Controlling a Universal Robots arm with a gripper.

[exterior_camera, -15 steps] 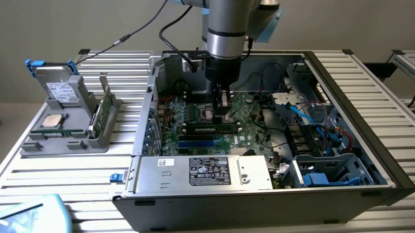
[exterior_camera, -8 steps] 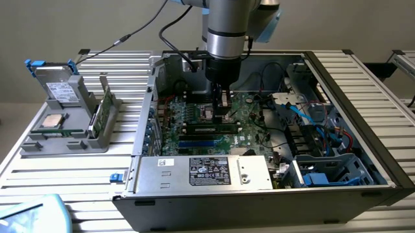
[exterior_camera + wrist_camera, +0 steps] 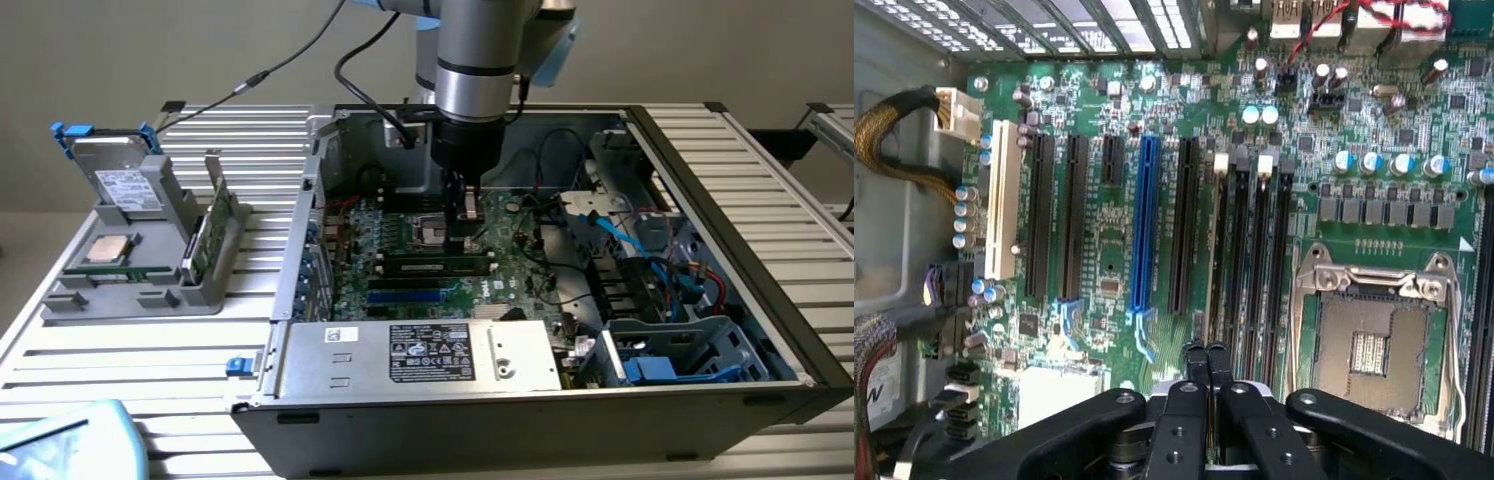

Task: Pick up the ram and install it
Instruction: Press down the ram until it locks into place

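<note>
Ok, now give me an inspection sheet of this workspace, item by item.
Surface: slatted aluminium table carrying an open PC case.
Job's things: ram lying along the black memory slots on the motherboard; seating cannot be judged.
Clutter: grey holder with a hard drive, a processor chip and a green board on edge.
Grippers: gripper shut, inside the case over the memory slots.
Cables: black cables along the arm; blue and red wires in the case.
Surroundings: plain grey wall.
</note>
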